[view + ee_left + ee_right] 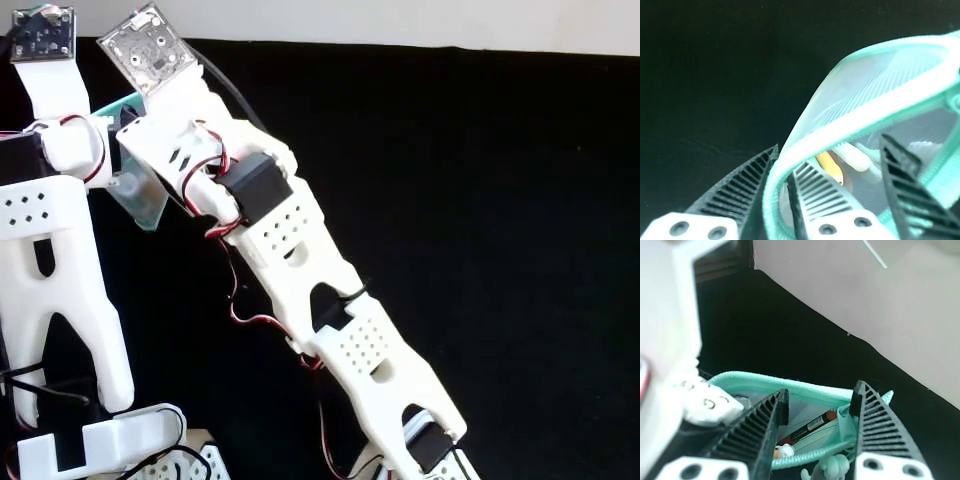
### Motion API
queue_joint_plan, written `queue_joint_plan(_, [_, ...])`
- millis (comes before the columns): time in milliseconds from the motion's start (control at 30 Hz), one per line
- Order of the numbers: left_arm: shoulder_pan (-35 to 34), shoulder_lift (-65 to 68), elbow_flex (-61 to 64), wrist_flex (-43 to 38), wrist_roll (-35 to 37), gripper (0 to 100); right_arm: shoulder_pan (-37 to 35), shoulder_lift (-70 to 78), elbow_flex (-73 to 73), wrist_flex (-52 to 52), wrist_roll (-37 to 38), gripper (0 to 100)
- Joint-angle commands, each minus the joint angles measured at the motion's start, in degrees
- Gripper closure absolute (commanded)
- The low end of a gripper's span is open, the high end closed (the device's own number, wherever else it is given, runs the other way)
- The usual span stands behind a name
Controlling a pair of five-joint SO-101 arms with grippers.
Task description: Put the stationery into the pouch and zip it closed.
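Observation:
The teal mesh pouch hangs off the black table at the back left, between the two arms. My left gripper is shut on the pouch's rim, which runs between its ribbed fingers. Through the mesh I see an orange pencil and a white item. My right gripper is open, its fingers standing either side of the pouch's open mouth. A red and black pen lies inside. A third ribbed finger sits against the pouch in the left wrist view.
The right arm stretches diagonally from the front towards the back left, and the left arm stands along the left edge. A pale wall rises just behind the table's far edge. Black tabletop spreads to the right.

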Motion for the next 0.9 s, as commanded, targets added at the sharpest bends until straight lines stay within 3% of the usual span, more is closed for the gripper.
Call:
queue_joint_plan(0, [-3.03,0.66,1.45,-0.70,-0.70,99,0.48,-3.38,-4.53,2.95,0.26,78.4])
queue_joint_plan(567, [-2.95,0.66,1.63,-0.70,-0.62,99,0.40,-13.05,-4.53,6.73,-0.09,78.4])
queue_joint_plan(867, [-2.95,0.66,1.63,-0.70,-0.70,99,0.48,-12.79,-4.53,15.87,0.26,78.4])
